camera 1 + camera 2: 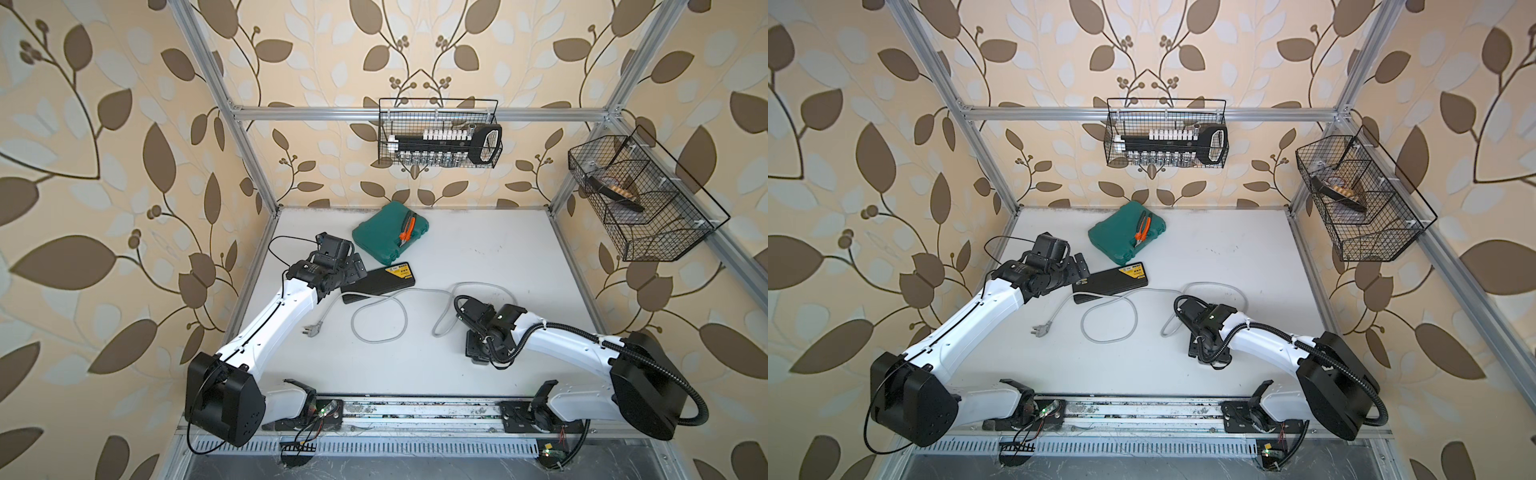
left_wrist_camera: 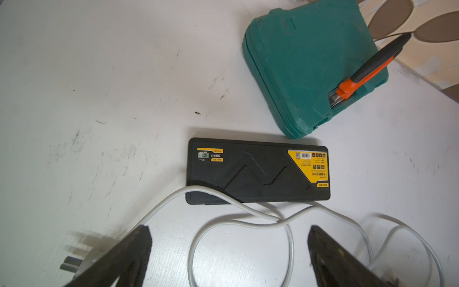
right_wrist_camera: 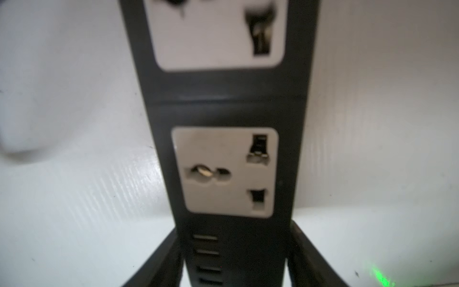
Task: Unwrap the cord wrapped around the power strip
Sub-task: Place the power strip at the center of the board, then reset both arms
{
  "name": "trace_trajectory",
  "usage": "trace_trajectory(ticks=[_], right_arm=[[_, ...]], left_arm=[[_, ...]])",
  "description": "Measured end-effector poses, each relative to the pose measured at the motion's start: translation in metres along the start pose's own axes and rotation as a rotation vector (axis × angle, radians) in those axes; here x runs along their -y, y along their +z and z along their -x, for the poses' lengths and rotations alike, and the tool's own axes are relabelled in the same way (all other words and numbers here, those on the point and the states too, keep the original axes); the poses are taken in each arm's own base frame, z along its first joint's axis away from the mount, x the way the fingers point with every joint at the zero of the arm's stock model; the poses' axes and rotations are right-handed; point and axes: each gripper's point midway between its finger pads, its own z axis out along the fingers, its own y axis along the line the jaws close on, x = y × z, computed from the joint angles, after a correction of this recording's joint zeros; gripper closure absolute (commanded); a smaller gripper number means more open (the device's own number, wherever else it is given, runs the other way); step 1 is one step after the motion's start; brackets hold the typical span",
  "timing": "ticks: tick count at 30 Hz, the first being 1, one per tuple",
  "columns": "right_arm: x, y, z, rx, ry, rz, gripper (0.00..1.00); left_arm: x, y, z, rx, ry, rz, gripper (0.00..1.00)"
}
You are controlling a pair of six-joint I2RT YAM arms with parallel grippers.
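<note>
The power strip (image 3: 223, 104) lies flat on the white worktop (image 1: 478, 241) at the near right, almost wholly hidden under the right arm's wrist in both top views. The right wrist view shows its black body, two white-faced sockets and a row of small ports at one end.

The right end effector (image 3: 234, 229) straddles that port end, one finger along each long edge of the strip. The fingers (image 3: 161, 261) sit tight against its sides, but I cannot tell whether they are pinching it or only flanking it.

The cord (image 1: 419, 293) lies loose on the worktop. From the right arm's wrist it curves away to the far side, runs left across the middle, makes one wide loop and ends at the grey plug (image 1: 311, 330), which lies near the left arm. On the way it crosses the near left corner of a flat black case with a yellow label (image 1: 382, 276).

The left end effector (image 2: 228, 229) hangs above the left end of that case with its fingers wide apart and nothing between them. In its wrist view the cord's loop (image 2: 290, 248) and the plug (image 2: 82, 258) lie on the worktop below the fingers.

A green tool case (image 1: 388, 237) sits just beyond the black case, with orange-handled pliers (image 1: 405, 232) lying on top of it.
</note>
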Motion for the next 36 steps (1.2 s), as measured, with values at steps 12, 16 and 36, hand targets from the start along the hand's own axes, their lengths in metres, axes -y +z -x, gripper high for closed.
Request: trace_trajectory(ticks=[12,16,36], right_arm=[[0.008,-0.038,0.020,0.136,0.048,0.032,0.01],[0.008,-0.110,0.067,0.367,0.082,0.138,0.01],[0.115,-0.041,0.228,0.875,-0.004,-0.132,0.01]], left_arm=[[-0.019,-0.009,0.022,0.097,-0.032,0.065,0.01],[-0.031,-0.024,0.036,0.188,-0.053,0.098,0.01],[-0.131,0.052,0.020,0.342,0.131,0.326,0.01]])
